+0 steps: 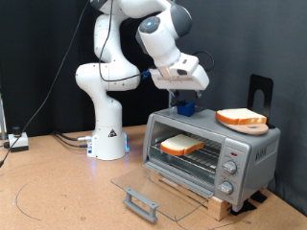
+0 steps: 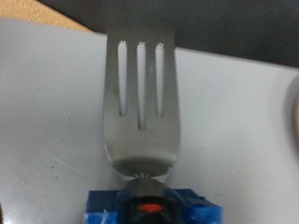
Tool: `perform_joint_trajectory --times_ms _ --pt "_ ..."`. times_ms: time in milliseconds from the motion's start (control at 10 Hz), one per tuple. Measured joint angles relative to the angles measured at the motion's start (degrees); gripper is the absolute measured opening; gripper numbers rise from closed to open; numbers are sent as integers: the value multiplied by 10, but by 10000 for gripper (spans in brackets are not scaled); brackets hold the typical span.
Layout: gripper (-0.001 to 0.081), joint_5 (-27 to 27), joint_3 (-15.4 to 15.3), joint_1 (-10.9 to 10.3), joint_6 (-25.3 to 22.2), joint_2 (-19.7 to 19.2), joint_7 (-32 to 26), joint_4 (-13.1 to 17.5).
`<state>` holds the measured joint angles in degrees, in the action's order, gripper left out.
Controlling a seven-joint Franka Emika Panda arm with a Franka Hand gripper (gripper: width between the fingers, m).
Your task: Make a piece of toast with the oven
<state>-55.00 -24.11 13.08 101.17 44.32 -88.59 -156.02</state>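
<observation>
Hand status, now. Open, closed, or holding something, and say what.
Hand: above the oven top; open or closed cannot be told. A slotted metal spatula on a blue mount sticks out ahead of it over the oven's top.

One slice (image 1: 180, 146) lies in the oven (image 1: 245, 158), another slice (image 1: 241, 118) on top

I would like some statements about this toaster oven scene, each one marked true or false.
1. The oven door is closed. False: it lies folded down, open.
2. One slice of bread sits on the rack inside the oven. True.
3. A second slice lies on the wooden table. False: it rests on top of the oven.
4. The gripper is above the oven top. True.
5. The wrist view shows a slotted metal spatula over the grey oven top. True.
</observation>
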Motion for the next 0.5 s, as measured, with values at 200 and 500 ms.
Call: perform_joint_trajectory --times_ms 200,500 --pt "807 4 29 0 -26 21 -2 11" --pt "807 13 28 14 10 20 -13 7"
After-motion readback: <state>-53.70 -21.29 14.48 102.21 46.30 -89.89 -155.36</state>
